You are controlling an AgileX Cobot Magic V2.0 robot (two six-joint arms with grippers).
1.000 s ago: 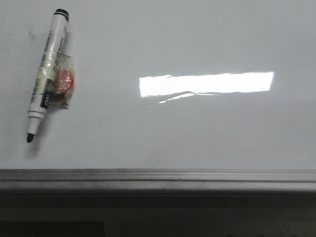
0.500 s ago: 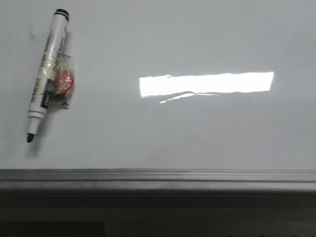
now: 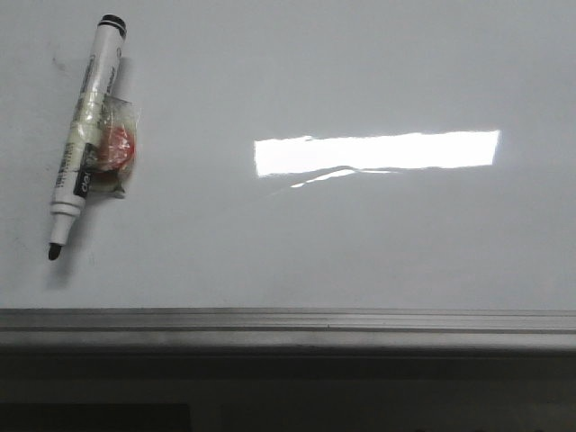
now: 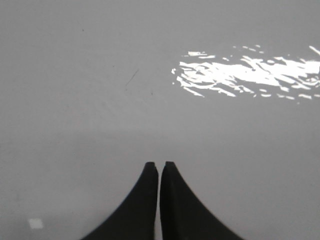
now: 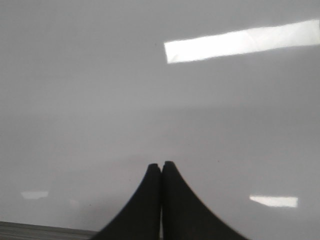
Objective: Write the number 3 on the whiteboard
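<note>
The whiteboard (image 3: 315, 243) is glossy white-grey and fills the front view, with a grey metal frame strip (image 3: 288, 322) along its near edge. No number 3 shows on it. A white marker with a black cap end and bare black tip (image 3: 83, 135) lies at the far left, with a red lump taped to its side (image 3: 115, 148). Neither gripper shows in the front view. My left gripper (image 4: 159, 164) is shut and empty over bare board. My right gripper (image 5: 161, 164) is shut and empty over bare board near the frame strip (image 5: 40, 230).
A bright rectangular glare (image 3: 376, 153) lies on the board's middle right; it also shows in the right wrist view (image 5: 242, 42) and as a broken patch in the left wrist view (image 4: 245, 75). A faint thin scratch mark (image 4: 132, 77) is on the board.
</note>
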